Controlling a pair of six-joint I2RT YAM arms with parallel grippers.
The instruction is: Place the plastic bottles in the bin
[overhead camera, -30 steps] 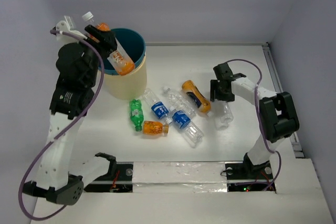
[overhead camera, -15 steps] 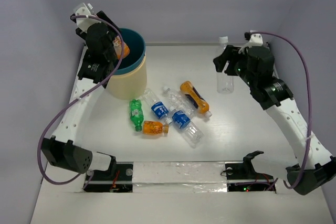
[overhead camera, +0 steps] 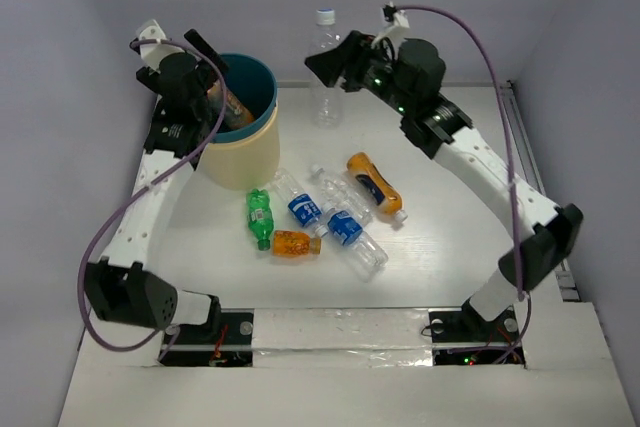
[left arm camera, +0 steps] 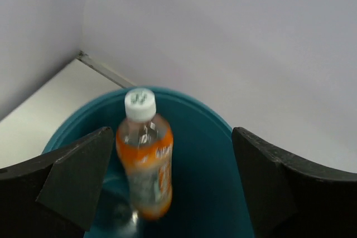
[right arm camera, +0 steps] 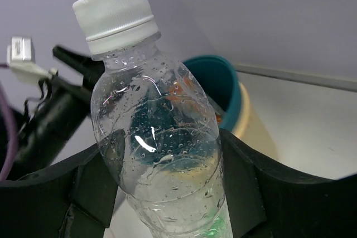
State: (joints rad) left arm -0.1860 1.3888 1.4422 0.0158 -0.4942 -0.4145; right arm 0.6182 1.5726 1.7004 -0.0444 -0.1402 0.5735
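Observation:
The bin (overhead camera: pixel 246 159), teal inside with a cream outer wall, stands at the far left. My left gripper (overhead camera: pixel 213 82) hangs over it, open. In the left wrist view an orange bottle (left arm camera: pixel 144 163) is blurred and loose between the wide jaws of my left gripper (left arm camera: pixel 167 193), inside the teal bin (left arm camera: pixel 209 154). My right gripper (overhead camera: pixel 330 69) is raised right of the bin, shut on a plain clear bottle (overhead camera: pixel 325 97) held upright; the right wrist view shows the clear bottle (right arm camera: pixel 159 137) pressed between both fingers. Several bottles lie on the table: green (overhead camera: pixel 259 217), blue-labelled (overhead camera: pixel 300 205), (overhead camera: pixel 346 227), orange (overhead camera: pixel 373 185), (overhead camera: pixel 295 244).
The back wall rises just behind the bin and both grippers. The table's right edge rail (overhead camera: pixel 520 137) runs along the right arm. The arm bases and a white strip (overhead camera: pixel 340 332) line the near edge. In the right wrist view, the left arm (right arm camera: pixel 44 121) shows behind the clear bottle.
My left gripper opened and the orange bottle dropped into the bin. My right arm carried the clear bottle up and leftward, from the right side to near the bin.

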